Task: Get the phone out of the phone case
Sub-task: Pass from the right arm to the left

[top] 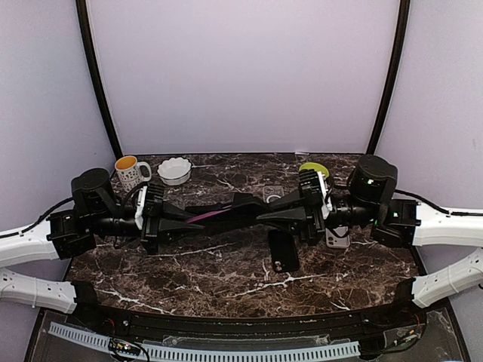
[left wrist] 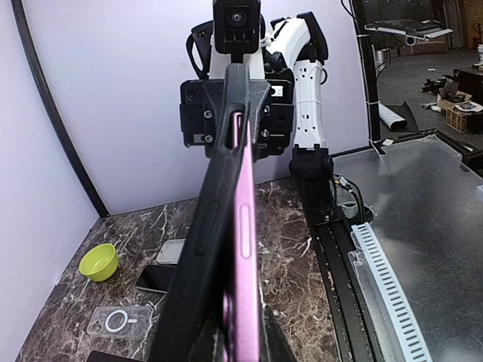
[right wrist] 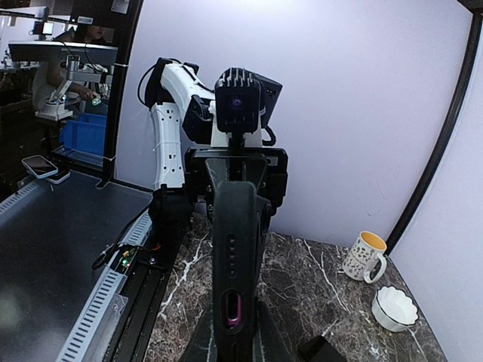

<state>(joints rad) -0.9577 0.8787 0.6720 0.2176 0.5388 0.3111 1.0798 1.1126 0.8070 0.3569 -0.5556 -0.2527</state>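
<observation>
A black phone case hangs in the air over the marble table, stretched between both arms. The purple phone shows as a pink strip along it near the left end. My left gripper is shut on that end. In the left wrist view the phone's purple edge stands beside the black case wall, parted from it, with my left gripper pinching the phone. My right gripper is shut on the case's other end. Purple shows through the port hole above my right gripper.
A patterned mug and a white bowl stand at the back left. A green bowl and a clear case are at the back right. A flat black object and another phone lie under the right arm.
</observation>
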